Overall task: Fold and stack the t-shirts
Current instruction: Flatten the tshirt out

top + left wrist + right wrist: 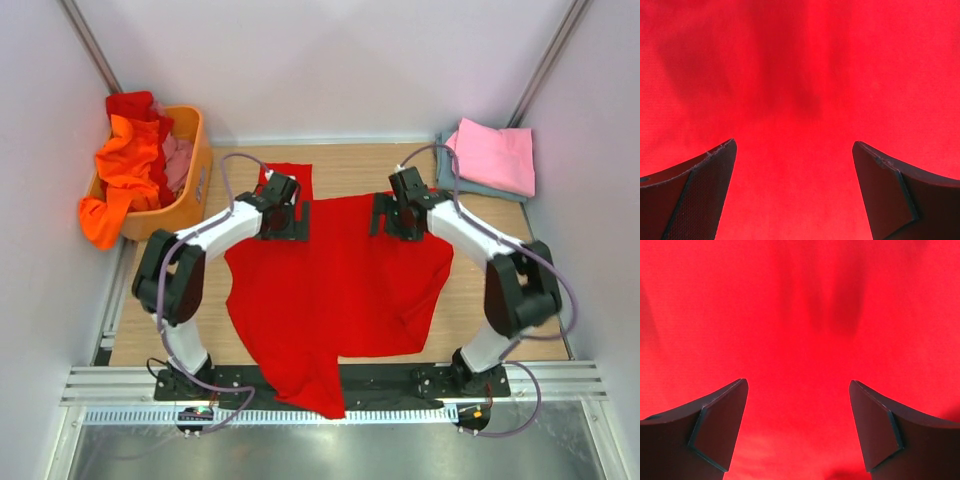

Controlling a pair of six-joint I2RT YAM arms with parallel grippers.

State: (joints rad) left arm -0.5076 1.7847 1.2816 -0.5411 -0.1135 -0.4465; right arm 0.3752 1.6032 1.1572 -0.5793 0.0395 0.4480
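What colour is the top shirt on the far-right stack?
Pink shirt, best in top external view.

Top view: bright, even overhead light, soft short shadows, pale walls (pixel 330 60) nearly washed out. Wrist views: red t-shirt (pixel 800 75) oversaturated, weave faint; darker patches, possibly crease shadows. Fingers (pixel 705 190) dark, edges sharp.

The wooden tabletop (pixel 480 300) carries three items directly. A large red t-shirt (pixel 330 290) lies spread across the centre, wrinkled, with its lower part draped over the 6 o'clock edge. An orange basket (pixel 190 195) sits at 10 o'clock. A folded grey-blue t-shirt (pixel 480 188) lies at 2 o'clock, beneath a folded pink t-shirt (pixel 493 155).
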